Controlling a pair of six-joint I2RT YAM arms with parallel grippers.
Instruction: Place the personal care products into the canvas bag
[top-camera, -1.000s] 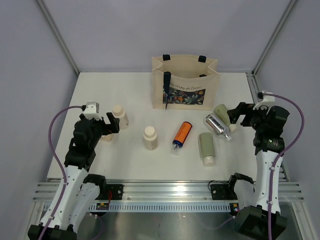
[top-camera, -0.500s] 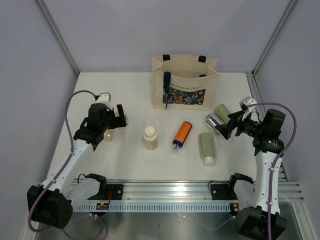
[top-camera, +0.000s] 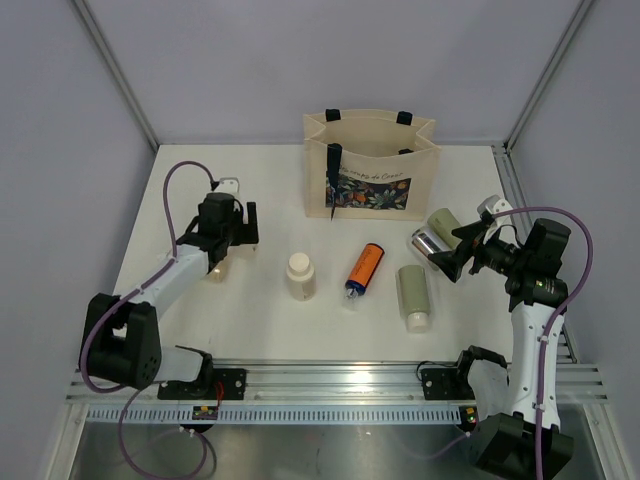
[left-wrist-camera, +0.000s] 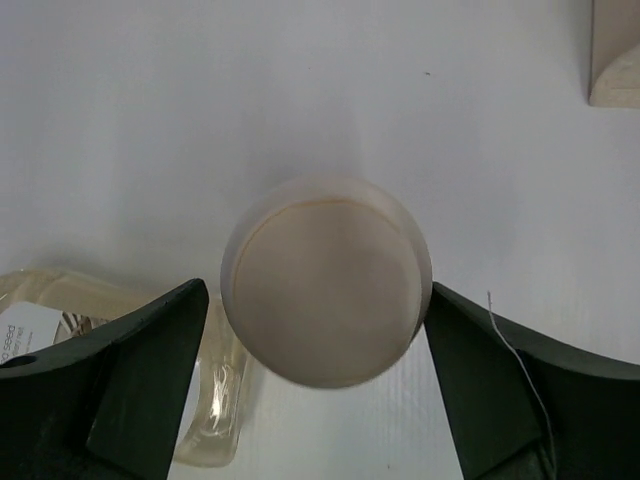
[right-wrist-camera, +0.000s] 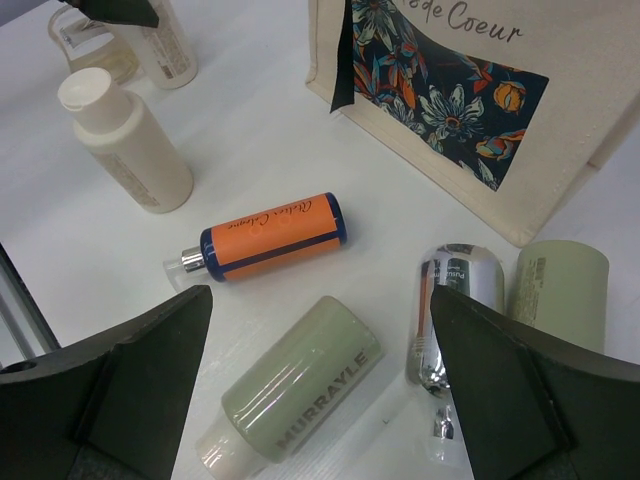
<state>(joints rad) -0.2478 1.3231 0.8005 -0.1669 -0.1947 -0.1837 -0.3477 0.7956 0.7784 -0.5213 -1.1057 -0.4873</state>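
The beige canvas bag with a floral panel stands upright at the back, mouth open. My left gripper hangs over an upright cream bottle and hides it from above. In the left wrist view its round cap sits between the fingers of the left gripper, which stand open close on either side. A second cream bottle, an orange bottle and a sage-green bottle rest mid-table. My right gripper is open above a silver bottle, with another green bottle just behind. The right wrist view shows the green bottle below the open right gripper.
A clear plastic container lies just on the near side of the left cream bottle, also seen as the clear container beside the left finger. Grey walls close the table on three sides. The table's right edge runs just right of the right arm.
My left arm reached forward and settled over the left cream bottle, its jaws narrowing round the cap. My right gripper shifted left and down toward the silver bottle, then held still.
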